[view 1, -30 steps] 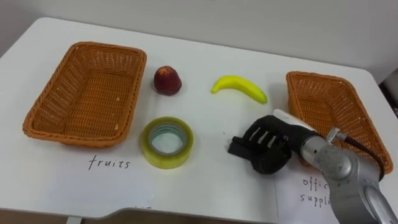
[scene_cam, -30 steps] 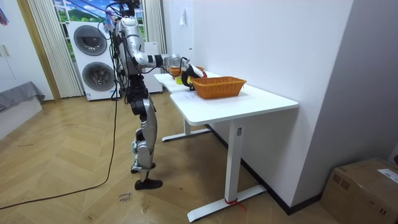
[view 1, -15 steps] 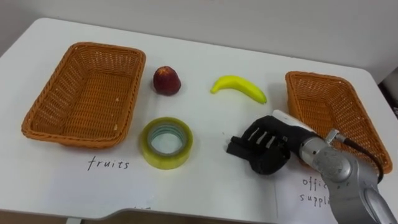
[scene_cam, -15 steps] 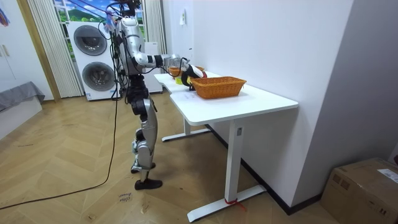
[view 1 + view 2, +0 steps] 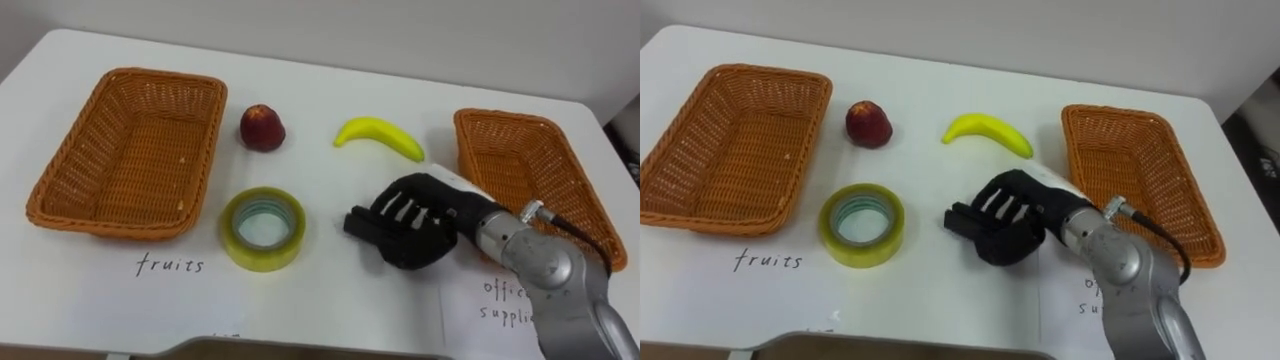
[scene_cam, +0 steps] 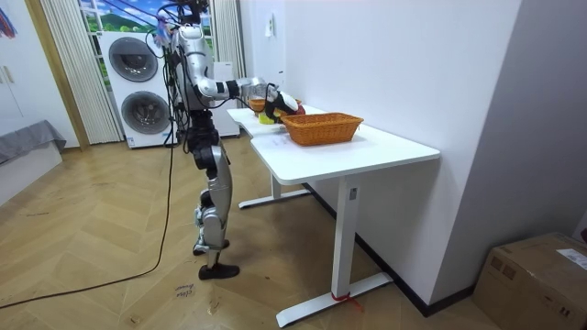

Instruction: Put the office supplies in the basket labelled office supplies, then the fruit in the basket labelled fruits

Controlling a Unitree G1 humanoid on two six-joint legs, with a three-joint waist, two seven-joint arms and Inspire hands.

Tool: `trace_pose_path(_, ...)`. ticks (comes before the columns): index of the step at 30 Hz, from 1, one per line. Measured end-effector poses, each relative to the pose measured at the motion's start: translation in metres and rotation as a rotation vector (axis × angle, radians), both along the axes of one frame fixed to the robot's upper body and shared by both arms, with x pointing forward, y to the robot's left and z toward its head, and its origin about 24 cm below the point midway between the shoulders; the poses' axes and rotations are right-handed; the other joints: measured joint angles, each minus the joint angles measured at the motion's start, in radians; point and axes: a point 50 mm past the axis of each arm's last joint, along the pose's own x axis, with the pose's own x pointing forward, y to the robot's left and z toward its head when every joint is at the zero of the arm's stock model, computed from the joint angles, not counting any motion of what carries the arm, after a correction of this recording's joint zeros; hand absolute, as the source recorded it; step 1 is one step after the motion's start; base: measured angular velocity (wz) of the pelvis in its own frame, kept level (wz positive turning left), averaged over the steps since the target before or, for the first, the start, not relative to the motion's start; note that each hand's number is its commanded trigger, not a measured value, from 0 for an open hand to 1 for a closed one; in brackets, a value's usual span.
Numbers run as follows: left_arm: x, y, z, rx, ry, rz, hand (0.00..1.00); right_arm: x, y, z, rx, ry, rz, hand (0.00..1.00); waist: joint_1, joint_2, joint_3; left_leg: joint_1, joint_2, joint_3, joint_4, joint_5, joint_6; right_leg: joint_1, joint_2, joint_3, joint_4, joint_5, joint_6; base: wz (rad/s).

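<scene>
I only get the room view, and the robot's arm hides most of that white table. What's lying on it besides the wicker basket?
Observer: A red apple, a yellow banana and a yellowish roll of tape lie loose on the tabletop.
Visitor: Has anything been sorted yet?
Observer: No. The left brown wicker basket and the right brown wicker basket hold nothing.
Visitor: Where's the hand?
Observer: The black right hand is between the roll of tape and the right brown wicker basket, its fingers pointing toward the tape.
</scene>
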Motion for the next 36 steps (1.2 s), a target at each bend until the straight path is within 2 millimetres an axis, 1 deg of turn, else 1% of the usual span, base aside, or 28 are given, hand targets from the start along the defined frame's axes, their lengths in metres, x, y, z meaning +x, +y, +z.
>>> trace_pose_path(4, 0.000, -0.002, 0.000, -0.005, -0.002, 0.004, 0.00, 0.001, -0.002, 0.007, 0.027, -0.063, -0.022, 1.00, 0.000, 0.003, 0.0018, 0.000, -0.001, 0.000, 0.000, 0.000, 0.000, 0.000, -0.001, 0.000, 0.000, 0.000, 0.000, 0.00)
trace_pose_path(7, 0.000, -0.003, -0.001, -0.012, -0.010, 0.013, 0.00, 0.001, -0.006, 0.017, 0.038, -0.124, -0.037, 1.00, -0.007, 0.009, 0.0062, -0.002, -0.001, -0.002, 0.000, 0.000, 0.000, 0.000, -0.002, -0.002, 0.000, 0.000, 0.000, 0.01)
trace_pose_path(8, 0.000, -0.004, -0.001, -0.015, -0.012, 0.021, 0.00, 0.001, -0.009, 0.024, 0.038, -0.159, -0.047, 1.00, -0.014, 0.012, 0.0077, -0.003, -0.002, -0.004, 0.000, 0.000, 0.000, 0.000, -0.002, -0.004, 0.000, 0.000, 0.000, 0.05)
trace_pose_path(11, -0.005, -0.005, -0.002, -0.025, -0.002, 0.035, 0.00, 0.000, -0.018, 0.036, 0.064, -0.238, -0.098, 1.00, -0.028, 0.015, 0.0003, -0.003, -0.001, -0.005, 0.000, 0.000, 0.000, 0.000, -0.003, -0.006, 0.000, 0.000, 0.000, 0.00)
trace_pose_path(13, -0.006, -0.004, -0.002, -0.026, -0.002, 0.043, 0.00, 0.000, -0.025, 0.040, 0.065, -0.269, -0.136, 1.00, -0.031, 0.016, -0.0021, 0.000, -0.001, -0.002, 0.001, 0.000, 0.000, 0.000, -0.003, 0.000, 0.000, 0.000, 0.000, -0.06)
trace_pose_path(15, -0.008, -0.004, -0.002, -0.029, -0.008, 0.070, 0.00, 0.000, -0.034, 0.043, 0.065, -0.302, -0.190, 1.00, -0.039, 0.011, -0.0059, 0.004, -0.001, 0.002, 0.002, 0.000, 0.000, -0.003, -0.004, 0.002, 0.000, 0.000, 0.000, -0.06)
trace_pose_path(18, -0.012, -0.002, -0.001, -0.025, -0.003, 0.093, 0.00, -0.001, -0.041, 0.047, 0.064, -0.337, -0.239, 1.00, -0.047, 0.005, -0.0099, 0.009, -0.001, 0.006, 0.002, 0.000, 0.000, 0.001, -0.003, 0.003, 0.001, 0.000, 0.000, -0.04)
trace_pose_path(23, -0.016, 0.001, -0.001, -0.018, 0.001, 0.106, 0.00, -0.002, -0.053, 0.052, 0.067, -0.395, -0.319, 1.00, -0.058, -0.006, -0.0143, 0.010, -0.001, 0.009, 0.004, 0.000, 0.000, 0.002, -0.004, 0.004, 0.001, 0.000, 0.000, -0.01)
trace_pose_path(26, -0.017, 0.002, 0.000, -0.016, -0.001, 0.111, 0.00, -0.003, -0.059, 0.055, 0.079, -0.428, -0.357, 1.00, -0.061, -0.007, -0.0122, 0.010, -0.001, 0.010, 0.005, 0.000, 0.000, 0.002, -0.003, 0.013, 0.001, 0.000, 0.000, 0.00)
trace_pose_path(28, -0.020, 0.003, 0.000, -0.015, 0.003, 0.117, 0.00, -0.004, -0.062, 0.056, 0.101, -0.444, -0.375, 1.00, -0.069, -0.006, -0.0112, 0.011, -0.001, 0.010, 0.005, 0.000, 0.000, 0.003, -0.003, 0.014, 0.001, 0.000, 0.000, 0.00)
trace_pose_path(30, -0.021, 0.003, 0.001, -0.012, -0.006, 0.117, 0.00, -0.004, -0.063, 0.057, 0.113, -0.462, -0.395, 1.00, -0.076, -0.007, -0.0067, 0.013, 0.000, 0.013, 0.002, 0.000, 0.000, 0.002, -0.002, 0.019, 0.001, 0.000, 0.000, -0.05)
trace_pose_path(34, -0.021, 0.004, 0.001, -0.010, -0.010, 0.130, 0.00, -0.006, -0.070, 0.059, 0.158, -0.477, -0.429, 1.00, -0.084, -0.008, -0.0052, 0.014, 0.000, 0.013, 0.000, 0.000, 0.000, 0.001, 0.002, 0.020, 0.001, 0.000, 0.000, -0.01)
trace_pose_path(36, -0.023, 0.005, 0.001, -0.003, -0.002, 0.129, 0.00, -0.006, -0.075, 0.062, 0.145, -0.486, -0.428, 1.00, -0.092, -0.011, -0.0043, 0.014, 0.000, 0.013, -0.001, 0.000, 0.000, 0.001, 0.002, 0.020, 0.001, 0.000, 0.000, 0.00)
